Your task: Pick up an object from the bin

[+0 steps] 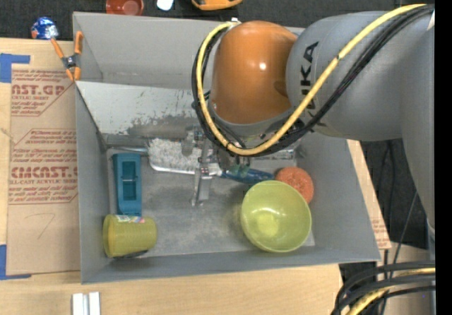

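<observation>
Slender blue item [246,174] lies mid-bin [134,105], its left end just beside the gripper [202,183]. Gripper low over the floor; spread or closed, cannot tell. Orange round piece [296,181] and yellow-green bowl [275,216] near, at right. Teal block [128,183] and yellow cup [128,235] close together, at left.

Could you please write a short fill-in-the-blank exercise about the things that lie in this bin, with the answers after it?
1. The yellow-green ____ sits at the lower right of the bin.
2. The yellow cup lies on its ____.
3. The teal block lies along the bin's ____ side in the view.
4. The end effector hangs over the bin's ____.

Answers: bowl; side; left; middle.
</observation>
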`<state>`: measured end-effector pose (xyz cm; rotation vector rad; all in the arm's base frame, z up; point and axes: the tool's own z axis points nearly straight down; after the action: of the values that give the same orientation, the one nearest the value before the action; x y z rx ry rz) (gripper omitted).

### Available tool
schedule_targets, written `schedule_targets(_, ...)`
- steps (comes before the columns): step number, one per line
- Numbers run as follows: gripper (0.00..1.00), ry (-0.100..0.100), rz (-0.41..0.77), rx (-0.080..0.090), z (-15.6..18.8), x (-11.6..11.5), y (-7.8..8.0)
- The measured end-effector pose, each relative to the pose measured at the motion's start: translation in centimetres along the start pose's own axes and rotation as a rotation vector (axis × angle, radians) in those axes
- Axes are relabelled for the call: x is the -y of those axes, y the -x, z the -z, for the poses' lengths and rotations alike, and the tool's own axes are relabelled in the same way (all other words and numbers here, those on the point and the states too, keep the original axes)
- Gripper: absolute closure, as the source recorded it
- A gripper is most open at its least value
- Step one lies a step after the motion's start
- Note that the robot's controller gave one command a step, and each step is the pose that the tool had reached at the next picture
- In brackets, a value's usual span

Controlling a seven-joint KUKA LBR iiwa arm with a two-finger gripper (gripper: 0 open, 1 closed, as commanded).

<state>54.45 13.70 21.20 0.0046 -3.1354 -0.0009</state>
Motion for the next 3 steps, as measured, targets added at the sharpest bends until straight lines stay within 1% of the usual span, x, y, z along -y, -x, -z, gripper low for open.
schedule_targets(1, 0.00, 0.001, -0.003, 0.008, 0.5, 0.1, 0.2)
schedule_targets(2, 0.00, 0.005, -0.233, 0.011, -10.7, 2.2, 3.7)
schedule_targets(3, 0.00, 0.005, 0.004, 0.032, -13.6, 4.9, 5.6)
